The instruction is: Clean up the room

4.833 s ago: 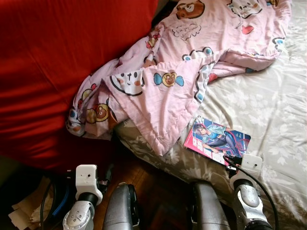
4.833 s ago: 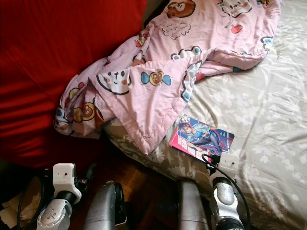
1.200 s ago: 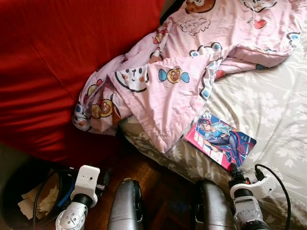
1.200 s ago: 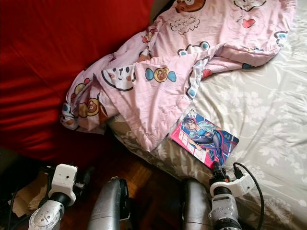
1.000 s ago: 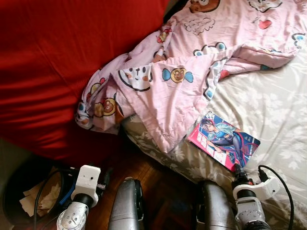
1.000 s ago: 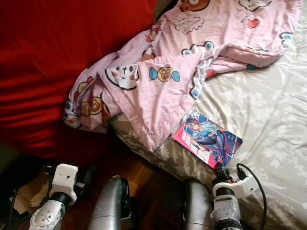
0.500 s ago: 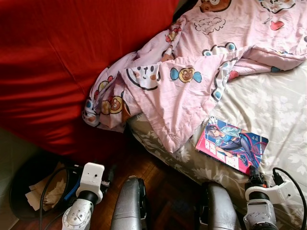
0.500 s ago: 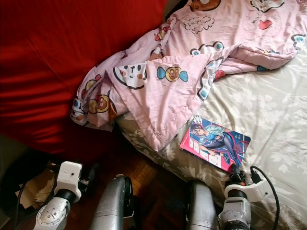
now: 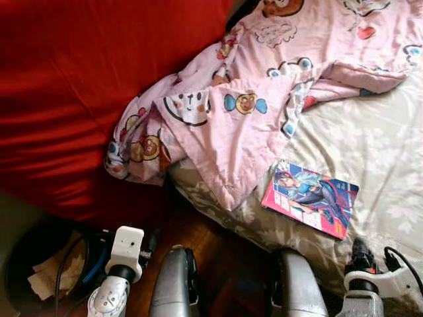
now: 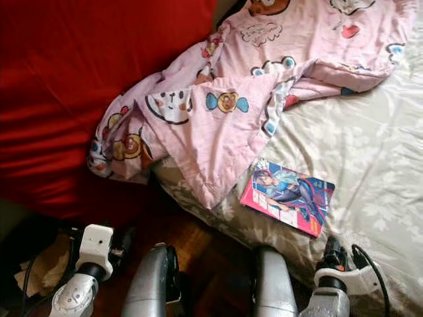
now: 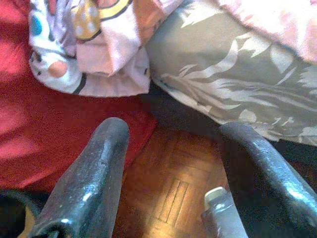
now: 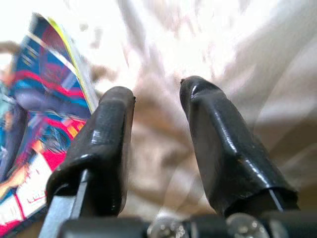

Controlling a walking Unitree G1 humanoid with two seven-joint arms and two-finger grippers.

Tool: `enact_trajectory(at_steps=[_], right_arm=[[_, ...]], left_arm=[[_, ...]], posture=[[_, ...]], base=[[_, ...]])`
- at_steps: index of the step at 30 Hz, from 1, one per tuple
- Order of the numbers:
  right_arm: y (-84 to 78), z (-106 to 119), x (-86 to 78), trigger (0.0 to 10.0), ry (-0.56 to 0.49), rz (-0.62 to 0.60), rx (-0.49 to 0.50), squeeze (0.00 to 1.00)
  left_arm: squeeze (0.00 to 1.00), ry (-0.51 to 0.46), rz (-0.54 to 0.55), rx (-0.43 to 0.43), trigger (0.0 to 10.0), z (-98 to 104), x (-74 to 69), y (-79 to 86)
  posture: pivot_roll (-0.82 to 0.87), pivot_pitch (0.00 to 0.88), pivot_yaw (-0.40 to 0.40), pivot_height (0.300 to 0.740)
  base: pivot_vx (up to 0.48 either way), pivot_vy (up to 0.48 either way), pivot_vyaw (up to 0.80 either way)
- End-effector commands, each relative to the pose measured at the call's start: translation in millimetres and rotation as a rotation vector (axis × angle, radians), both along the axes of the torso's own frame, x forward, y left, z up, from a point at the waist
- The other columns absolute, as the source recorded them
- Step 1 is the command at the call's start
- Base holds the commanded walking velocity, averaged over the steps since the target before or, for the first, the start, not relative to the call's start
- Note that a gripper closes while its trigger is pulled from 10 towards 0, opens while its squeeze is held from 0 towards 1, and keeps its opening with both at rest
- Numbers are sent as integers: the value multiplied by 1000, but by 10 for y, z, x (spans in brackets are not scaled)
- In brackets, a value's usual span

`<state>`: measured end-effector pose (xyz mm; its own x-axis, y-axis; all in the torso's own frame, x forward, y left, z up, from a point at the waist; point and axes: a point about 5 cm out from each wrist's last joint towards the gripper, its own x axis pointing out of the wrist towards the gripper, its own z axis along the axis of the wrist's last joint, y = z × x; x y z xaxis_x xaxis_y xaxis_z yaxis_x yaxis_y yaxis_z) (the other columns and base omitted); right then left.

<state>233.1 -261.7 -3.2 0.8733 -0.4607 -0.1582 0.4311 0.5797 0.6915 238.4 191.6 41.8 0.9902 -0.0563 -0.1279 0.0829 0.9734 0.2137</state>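
The place was a bedroom in a home. A bed [image 9: 370, 142] with a grey floral sheet carried a rumpled pink cartoon-print quilt [image 9: 264, 86] along its far edge and a comic book [image 9: 310, 198] near its front edge, above a wooden parquet floor [image 9: 218, 254].

Glossy book [image 9: 310, 207] (cloth sheet [image 9: 370, 145])

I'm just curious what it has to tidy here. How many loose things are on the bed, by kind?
Comic books: 1, the pink and blue one lying flat near the bed's edge.
Blankets: 1, the pink cartoon blanket, crumpled and hanging over the bed's corner.
Total: 2, both on the floral sheet.
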Motion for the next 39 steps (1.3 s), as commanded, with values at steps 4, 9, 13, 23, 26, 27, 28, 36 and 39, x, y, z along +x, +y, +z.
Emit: enact_trajectory(at_steps=[4, 9, 13, 23, 26, 27, 28, 36, 39], right_arm=[[183, 188, 132, 10000, -44, 162, -169, 0], [457, 271, 361, 10000, -109, 326, -75, 0], [653, 185, 460, 10000, -62, 354, 37, 0], [927, 74, 269, 10000, -68, 446, 76, 0], [870, 63, 173, 10000, -73, 404, 77, 0], [856, 59, 146, 10000, -73, 394, 76, 0], [820, 35, 73, 10000, -63, 367, 70, 0], [656, -159, -109, 10000, 40, 195, 154, 0], [673, -177, -116, 10000, 48, 192, 169, 0]], left_arm=[[0, 45, 14, 6, 10000, -123, -66, 19], [0, 44, 11, 4, 10000, -128, -51, 0], [0, 41, 14, 9, 10000, -134, -45, 15], [0, 47, 11, 42, 10000, -154, -97, 81], [0, 49, 7, 46, 10000, -158, -98, 85], [0, 49, 6, 47, 10000, -158, -98, 86], [0, 49, 4, 49, 10000, -159, -92, 85], [0, 48, -9, 62, 10000, -163, -84, 69], [0, 49, -9, 64, 10000, -164, -87, 73]], posture=[[-19, 270, 96, 605], [-18, 267, 94, 605], [-11, 262, 90, 605], [-4, 263, 98, 605], [-12, 263, 98, 605], [-12, 263, 98, 605], [-15, 264, 99, 605], [-10, 269, 103, 605], [-4, 270, 103, 605]], base=[[0, 0, 0], [0, 0, 0], [0, 0, 0], [0, 0, 0], [0, 0, 0], [0, 0, 0], [0, 0, 0], [0, 0, 0], [0, 0, 0]])
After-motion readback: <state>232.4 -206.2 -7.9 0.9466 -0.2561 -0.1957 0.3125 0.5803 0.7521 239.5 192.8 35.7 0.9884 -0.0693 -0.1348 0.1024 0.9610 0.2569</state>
